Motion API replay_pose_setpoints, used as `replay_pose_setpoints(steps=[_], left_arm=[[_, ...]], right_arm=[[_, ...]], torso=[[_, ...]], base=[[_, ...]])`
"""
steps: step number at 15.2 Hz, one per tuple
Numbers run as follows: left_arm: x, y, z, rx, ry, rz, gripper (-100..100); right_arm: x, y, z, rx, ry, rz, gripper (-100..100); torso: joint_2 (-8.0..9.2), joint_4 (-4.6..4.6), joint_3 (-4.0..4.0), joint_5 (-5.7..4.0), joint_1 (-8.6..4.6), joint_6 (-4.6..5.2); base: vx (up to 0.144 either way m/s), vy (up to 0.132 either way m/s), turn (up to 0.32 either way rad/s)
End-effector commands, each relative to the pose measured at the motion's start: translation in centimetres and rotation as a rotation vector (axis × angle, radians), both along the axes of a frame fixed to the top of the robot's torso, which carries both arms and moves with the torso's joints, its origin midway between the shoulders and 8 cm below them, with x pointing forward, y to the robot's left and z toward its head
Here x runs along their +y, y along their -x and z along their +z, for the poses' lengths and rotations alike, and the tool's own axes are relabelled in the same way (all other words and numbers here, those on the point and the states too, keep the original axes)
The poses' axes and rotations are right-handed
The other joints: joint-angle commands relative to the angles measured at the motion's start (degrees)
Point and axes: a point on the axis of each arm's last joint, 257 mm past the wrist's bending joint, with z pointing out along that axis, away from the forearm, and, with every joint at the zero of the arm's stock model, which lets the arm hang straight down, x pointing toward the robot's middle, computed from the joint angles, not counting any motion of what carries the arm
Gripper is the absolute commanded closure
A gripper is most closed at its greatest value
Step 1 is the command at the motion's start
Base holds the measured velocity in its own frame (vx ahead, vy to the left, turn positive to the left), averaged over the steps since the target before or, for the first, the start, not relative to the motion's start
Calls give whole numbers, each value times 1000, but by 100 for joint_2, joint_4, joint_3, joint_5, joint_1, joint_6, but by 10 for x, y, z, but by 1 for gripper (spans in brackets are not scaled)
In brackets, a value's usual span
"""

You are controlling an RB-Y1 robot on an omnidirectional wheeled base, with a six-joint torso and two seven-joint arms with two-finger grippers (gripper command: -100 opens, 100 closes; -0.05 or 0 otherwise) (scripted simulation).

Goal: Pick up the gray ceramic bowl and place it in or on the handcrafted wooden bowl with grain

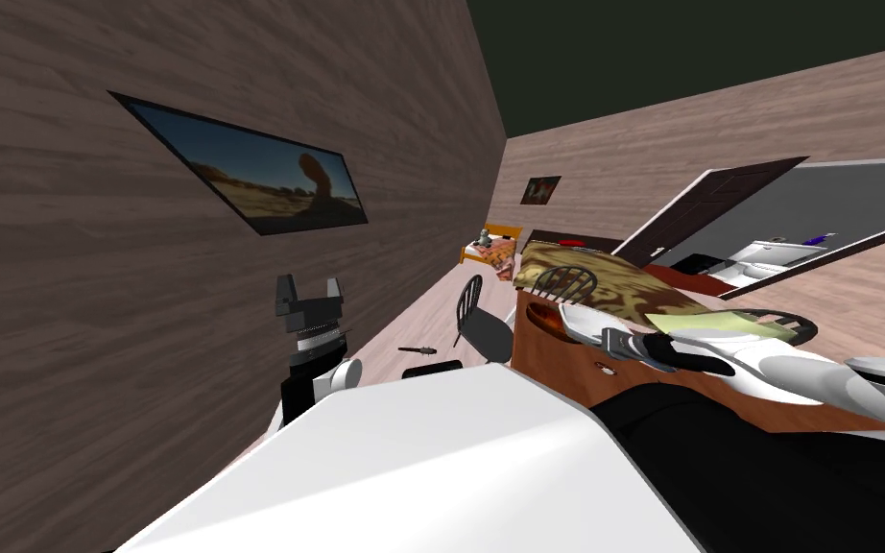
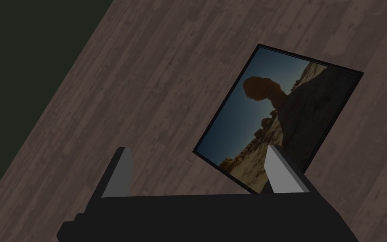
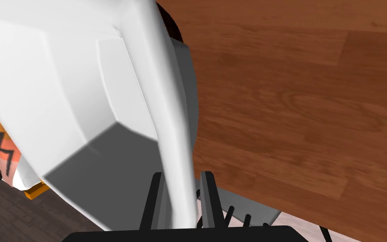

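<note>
Your right pincer (image 3: 182,173) clamps the bowl (image 3: 62,84) by its rim at the counter (image 3: 293,105) edge; left pincer (image 2: 197,148) open. Next, carry it to the wooden bowl.

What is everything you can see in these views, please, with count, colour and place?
bowl: one, white and grey, over the table's far end, rim held by the right pincer
table: one, brown wood, to my right
chairs: three, dark, one on the table's wall side, one at its far end, one on its right side
pictures: two, dark-framed, a large one on the near wall, a small one on the far wall
door: one, dark brown, open, at the far wall
left pincer: one, grey fingers on a dark box, open, raised toward the near wall
right pincer: one, same colours, shut on the bowl's rim
</note>
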Motion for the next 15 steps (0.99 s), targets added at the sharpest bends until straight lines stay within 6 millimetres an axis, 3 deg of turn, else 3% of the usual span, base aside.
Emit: replay_pose_setpoints(steps=[1,5,8,9,13,15], left_arm=[[0,0,0,0,0,0,0],[0,0,0,0,0,0,0],[0,0,0,0,0,0,0],[0,0,0,0,0,0,0],[0,0,0,0,0,0,0],[0,0,0,0,0,0,0]], right_arm=[[-3,-12,17,0,13,20,100],[-8,-28,45,0,33,49,100],[-7,-28,44,0,32,48,100],[-7,-28,45,0,33,48,-100],[-7,-28,45,-1,33,48,-100],[-1,-31,54,7,4,40,-100]], torso=[[0,0,0,0,0,0],[6,4,5,10,11,-4],[18,8,12,18,34,-2],[25,9,17,21,45,-1],[41,14,27,28,68,0],[46,15,29,29,61,-1]], base=[[74,-96,-56],[62,-100,-51],[34,-53,-12],[9,-13,5],[1,-2,1],[-19,-62,7]])
